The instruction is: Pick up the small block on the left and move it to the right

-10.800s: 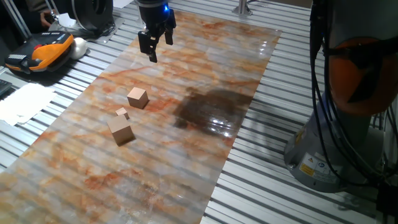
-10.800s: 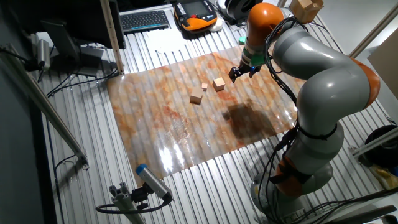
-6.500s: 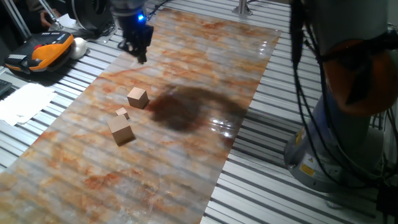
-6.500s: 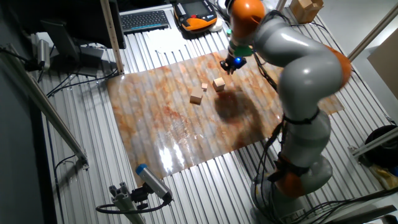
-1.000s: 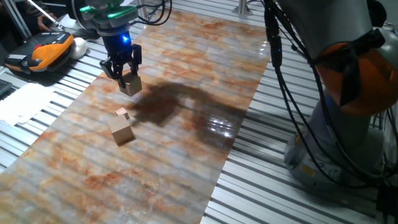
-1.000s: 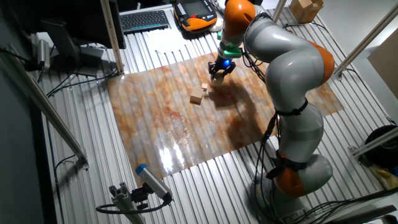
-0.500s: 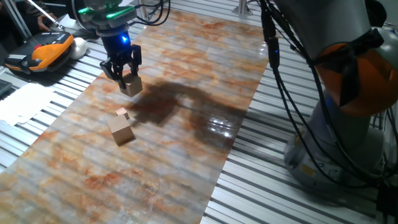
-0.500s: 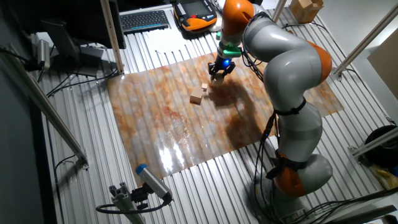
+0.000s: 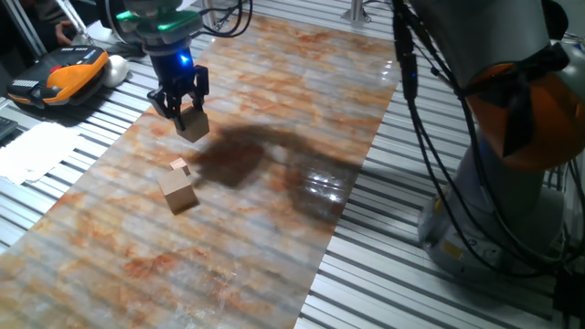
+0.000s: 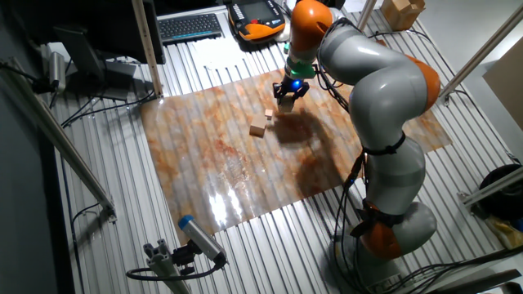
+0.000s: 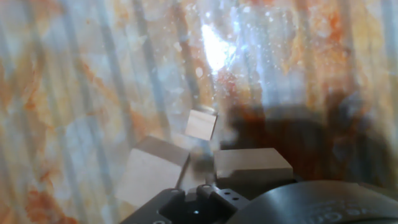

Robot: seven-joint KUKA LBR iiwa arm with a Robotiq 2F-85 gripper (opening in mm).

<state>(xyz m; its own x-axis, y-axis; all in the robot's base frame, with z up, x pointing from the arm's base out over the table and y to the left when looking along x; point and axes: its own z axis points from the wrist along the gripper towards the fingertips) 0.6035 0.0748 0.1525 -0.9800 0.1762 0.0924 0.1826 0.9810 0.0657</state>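
Observation:
My gripper (image 9: 180, 105) is shut on the small block (image 9: 192, 124), a plain tan cube, and holds it well above the marbled mat near its far left edge. In the other fixed view the gripper (image 10: 286, 95) holds the block (image 10: 286, 103) at the mat's far side. The tiny tan block (image 9: 180, 166) and the bigger tan block (image 9: 177, 192) lie on the mat nearer the camera. In the hand view the held block (image 11: 252, 163) is close to the lens, with the tiny block (image 11: 201, 124) above it and the bigger block (image 11: 152, 171) beside it.
The marbled mat (image 9: 274, 228) lies on a slatted metal table. An orange pendant (image 9: 59, 73) and white papers (image 9: 32, 151) lie left of the mat. The arm's base (image 9: 512, 183) stands at the right. A keyboard (image 10: 189, 26) is behind the mat.
The gripper has moved across and down and has shut on the small block. The arm's upper links and its shadow on the mat have shifted.

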